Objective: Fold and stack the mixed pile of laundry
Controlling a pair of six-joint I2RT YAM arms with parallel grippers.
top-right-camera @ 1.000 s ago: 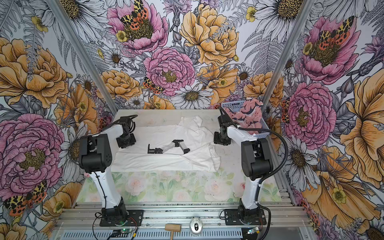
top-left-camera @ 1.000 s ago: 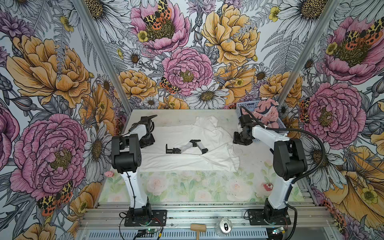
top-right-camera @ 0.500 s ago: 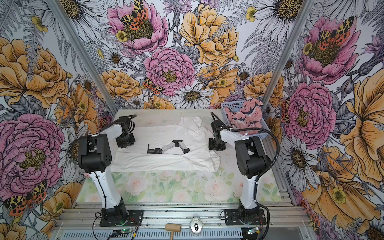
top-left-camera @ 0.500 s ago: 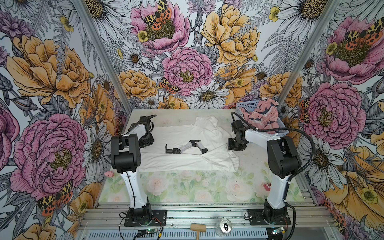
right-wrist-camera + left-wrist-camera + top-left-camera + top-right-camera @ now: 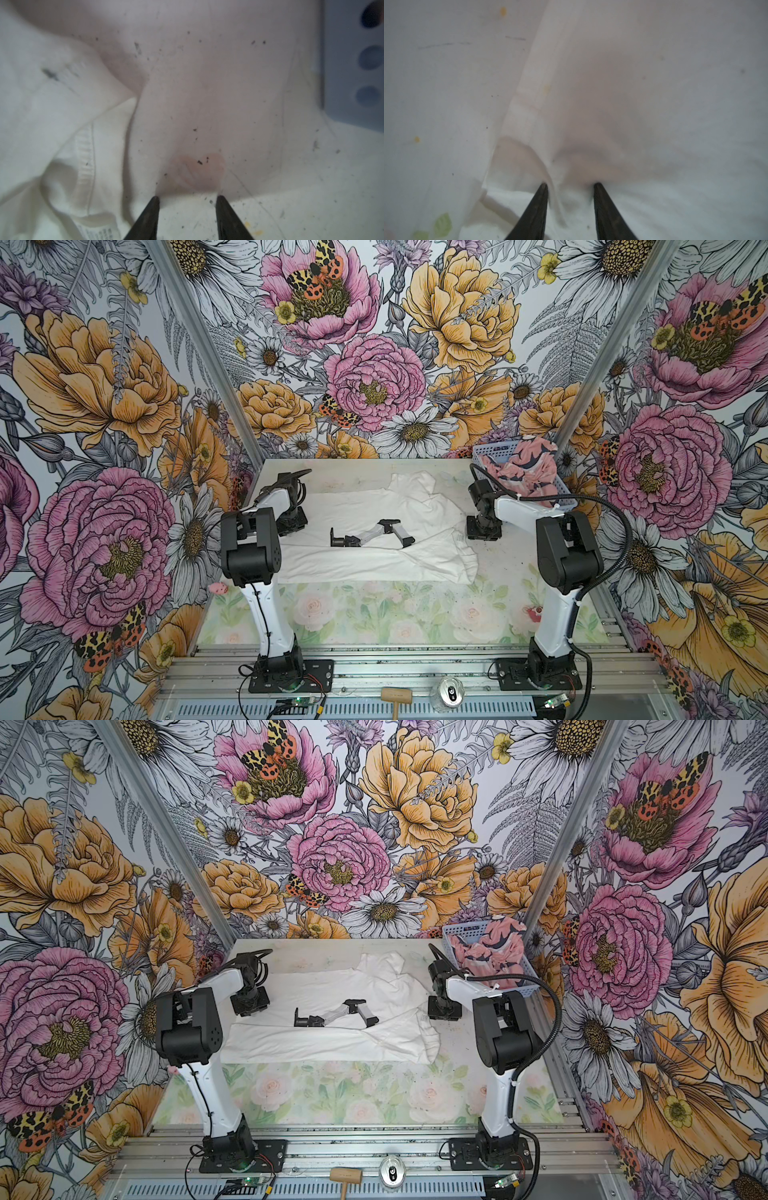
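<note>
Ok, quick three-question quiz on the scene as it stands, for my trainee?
1. True or false: the pink cloth garment printed with navy shapes is out of the light blue perforated plastic basket.
2. What lies on the plain white cloth T-shirt? A) a black-and-silver jointed part B) a folded towel C) a coat hanger
3. Which has its tips in the T-shirt's cloth: the left claw or the right claw?
Key: 1 false, it sits in the basket. 2 A. 3 left claw; the right claw is open over bare table beside the shirt.
</note>
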